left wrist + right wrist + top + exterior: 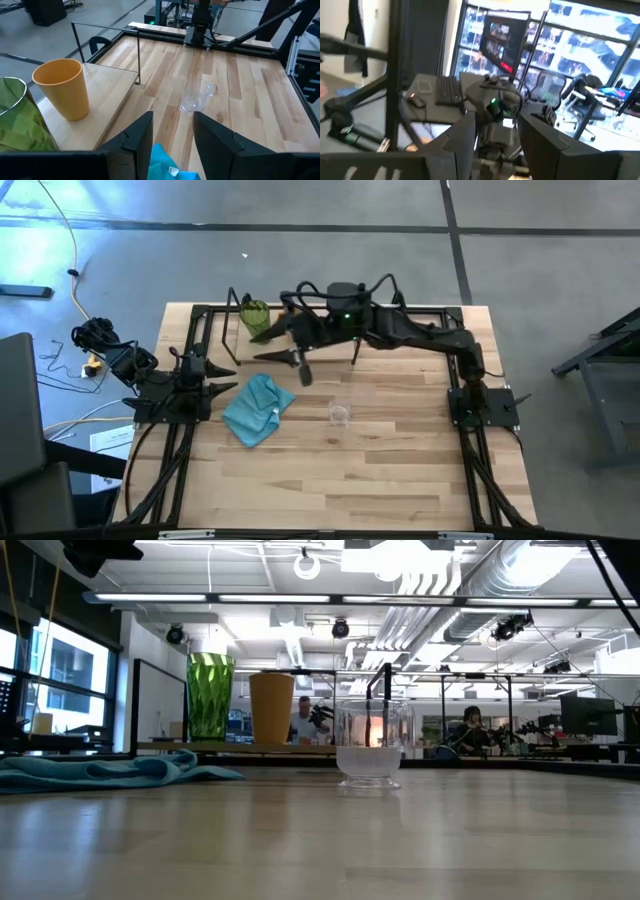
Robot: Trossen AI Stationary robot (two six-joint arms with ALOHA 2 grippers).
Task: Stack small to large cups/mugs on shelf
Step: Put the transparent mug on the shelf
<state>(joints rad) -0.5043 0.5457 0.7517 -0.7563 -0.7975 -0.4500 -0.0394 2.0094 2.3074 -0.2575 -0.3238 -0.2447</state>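
Observation:
The green tumbler (255, 315) and the orange-tan cup (62, 87) stand upright side by side on the wire-framed shelf (112, 82) at the table's far left. From above, my right arm covers the orange cup. The small clear glass cup (340, 414) stands upright on the table near the middle, off the shelf. My right gripper (290, 360) is open over the shelf's near edge and touches nothing; its wrist view looks out into the room. My left gripper (172, 145) rests open at the left side above the blue cloth, pointing toward the glass cup (195, 97).
A crumpled light blue cloth (258, 410) lies on the table between my left gripper and the glass cup. The shelf's black wire posts (137, 55) rise at its corners. Bare wood stretches across the table's near half (340, 480). People sit at desks in the room behind.

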